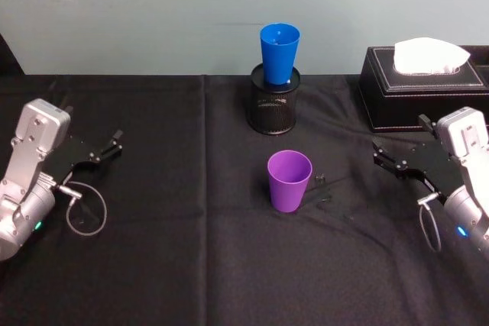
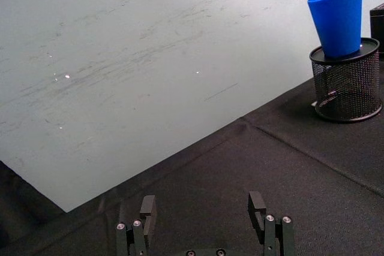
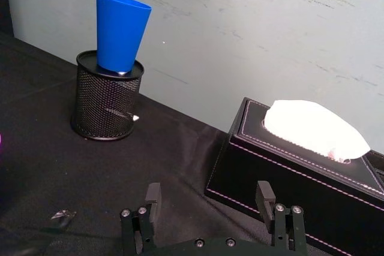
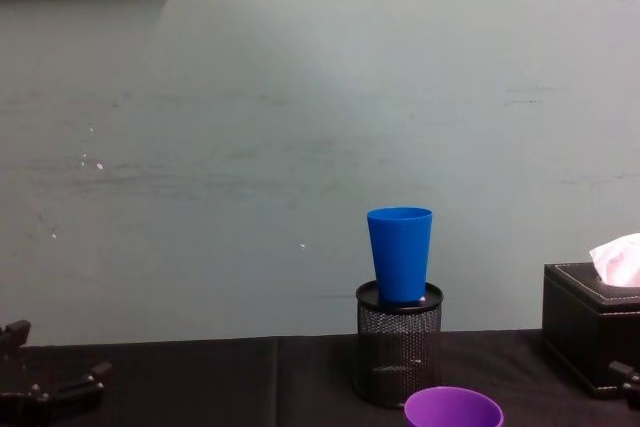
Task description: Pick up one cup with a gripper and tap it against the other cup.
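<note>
Pickup is not yet beginning: left pincer [image 1: 116, 143] and right pincer [image 1: 379, 156] are lying open, well apart from the purple cup [image 1: 289, 181], which is awaiting an approach.

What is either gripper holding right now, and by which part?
Nothing. The left gripper and right gripper are both open and empty; the purple cup stands free.

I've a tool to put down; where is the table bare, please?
Bare cloth lies between the left gripper and the purple cup, and along the near edge. Crowded: mesh holder with blue cup, tissue box, right gripper.
</note>
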